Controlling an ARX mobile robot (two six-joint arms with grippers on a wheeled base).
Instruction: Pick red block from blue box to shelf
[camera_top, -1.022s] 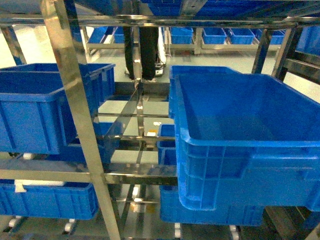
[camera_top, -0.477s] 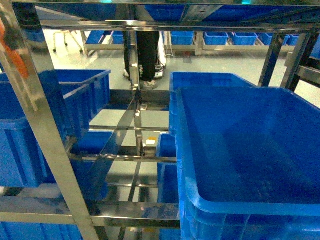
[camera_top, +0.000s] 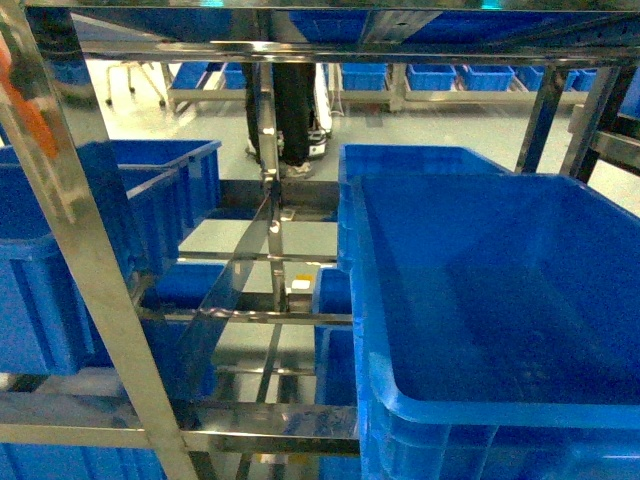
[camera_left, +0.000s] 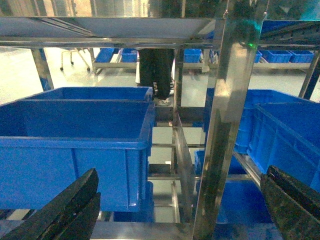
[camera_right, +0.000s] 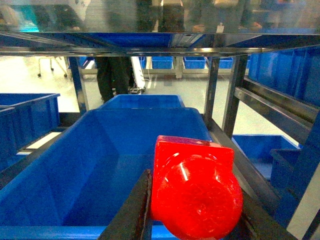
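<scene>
The red block (camera_right: 192, 192) fills the low middle of the right wrist view, its round stud facing the camera. My right gripper (camera_right: 192, 202) is shut on it, one dark finger on each side. It hangs just in front of the steel shelf (camera_right: 220, 95), above the near rim of a dark blue crate (camera_right: 100, 160). My left gripper (camera_left: 181, 175) is open, its fingers wide apart and holding nothing, facing a shelf post (camera_left: 222, 125). The head view shows the shelf (camera_top: 90, 260) but neither gripper. The blue box is out of view.
Dark blue crates sit on the shelf tiers: a large one at the right (camera_top: 500, 300) and others at the left (camera_top: 40, 260) (camera_left: 75, 140). A rail (camera_right: 150, 50) runs overhead. A person's legs (camera_top: 295, 110) stand behind the shelf.
The head view closed in on the shelf, so the right crate and the left post grew larger. Over the last half second it has held almost still.
</scene>
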